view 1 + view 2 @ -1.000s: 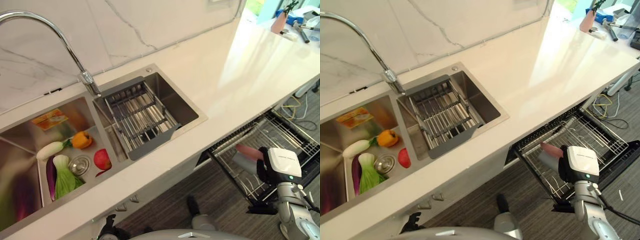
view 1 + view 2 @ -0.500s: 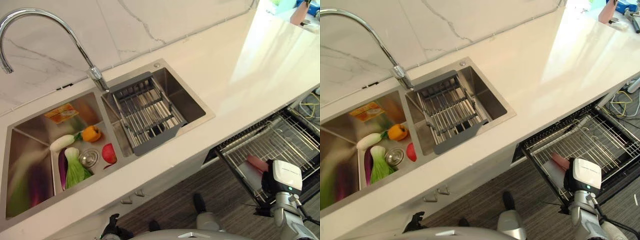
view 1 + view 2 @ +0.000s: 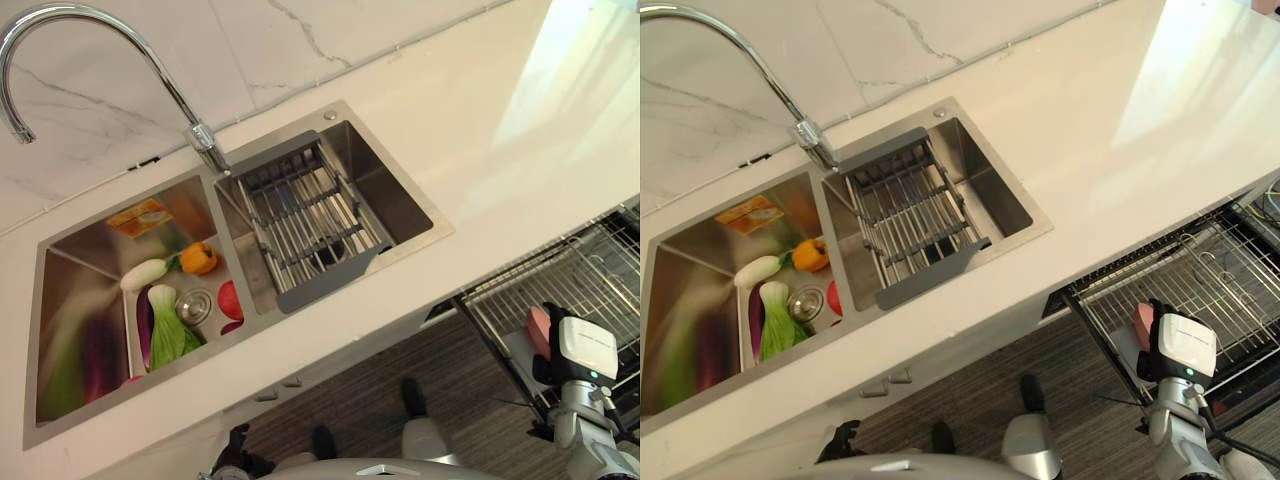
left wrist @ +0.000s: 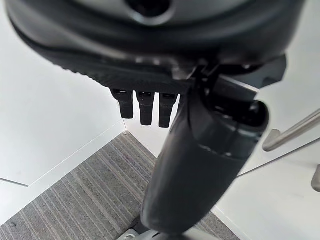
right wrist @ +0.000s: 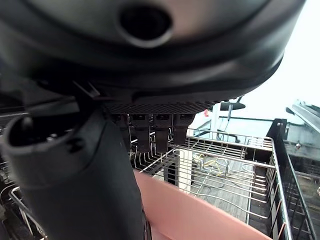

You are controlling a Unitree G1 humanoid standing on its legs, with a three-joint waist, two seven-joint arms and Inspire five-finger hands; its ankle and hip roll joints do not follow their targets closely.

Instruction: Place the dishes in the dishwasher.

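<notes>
A: You asked about writing first. Was any of it legible?

B: None you could make out. An orange-printed packet [image 3: 138,216] lay in the left basin of the sink [image 3: 62,262], but its print was too small to read.

A: And your right hand?

B: Your right hand [image 3: 1162,345] sat low over the pulled-out dishwasher rack [image 3: 1200,285], below the front edge of the counter [image 3: 480,140]. In the right wrist view the thumb [image 5: 75,180] lay against a pink dish [image 5: 200,212] and the fingers [image 5: 155,131] ended just above its rim, as you were opening the hand to let it go.

A: Where was the dish, then?

B: By that hand, inside the rack's wire frame; whether it already rested on the wires, you could not tell. From the head views a pink edge [image 3: 538,330] showed just beside the wrist.

A: The left hand?

B: Your left hand [image 4: 150,105] hung over grey striped floor [image 4: 85,200] near white cabinet fronts, fingers short and relaxed, holding nothing.

A: Anything else in the sink?

B: Vegetables in the left basin: a yellow pepper [image 3: 198,258], a white radish [image 3: 145,273], a green bok choy [image 3: 167,330], something red [image 3: 230,298]. A grey drying rack [image 3: 310,225] spanned the right basin, under the faucet [image 3: 100,50].
</notes>
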